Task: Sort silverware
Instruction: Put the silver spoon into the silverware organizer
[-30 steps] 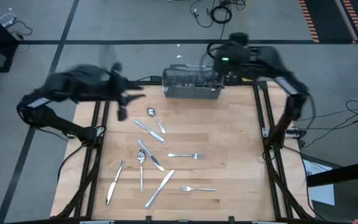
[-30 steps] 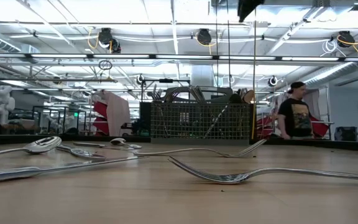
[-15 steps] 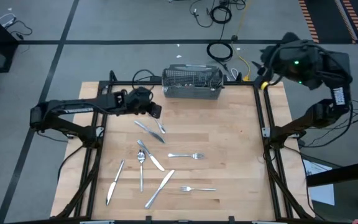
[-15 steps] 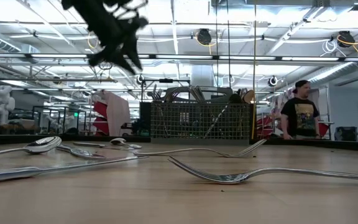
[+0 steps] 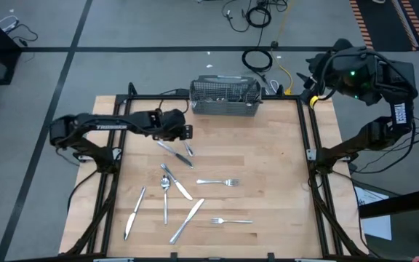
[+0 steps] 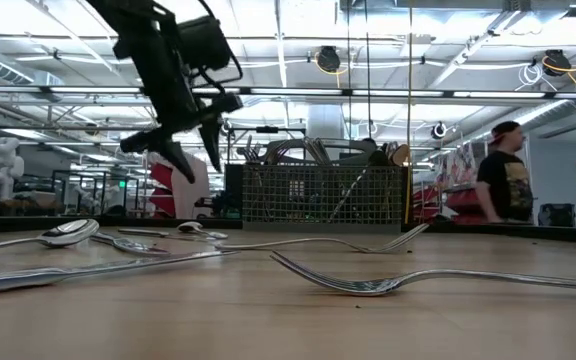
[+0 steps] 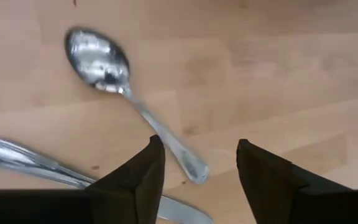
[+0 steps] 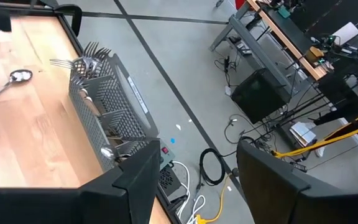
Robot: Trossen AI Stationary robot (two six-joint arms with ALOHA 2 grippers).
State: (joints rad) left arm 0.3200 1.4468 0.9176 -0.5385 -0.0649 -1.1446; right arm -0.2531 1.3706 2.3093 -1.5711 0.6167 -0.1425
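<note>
I have the pale wooden tabletop (image 5: 268, 175) in front of me, and at its far edge, near the middle, stands the grey wire-mesh rectangular basket (image 5: 225, 98), where fork tines and handles stick up from those already sorted. My right arm is parked well off the table past the far right corner, its gripper (image 8: 194, 163) released and empty, looking down over the basket and the floor beyond; I judge it is out there to leave the table free for the other arm. The left arm reaches in from the left side toward the far-left part of the table, and its gripper (image 7: 197, 163) hangs over the wood with its fingers (image 7: 143, 171) apart and nothing between them, straddling the handle end of a shiny metal spoon (image 7: 129, 93) lying flat below. That placement makes sense to me: the handle is the slim part the jaws can close across, so I take the spoon as the next piece to pick. Just beside it lies a table knife (image 5: 173, 152), and the remaining loose silverware (image 5: 184, 196), a mix of forks, knives and another spoon, is scattered flat toward the near-left and centre, with a fork (image 6: 418, 278) nearest the table-level camera.
</note>
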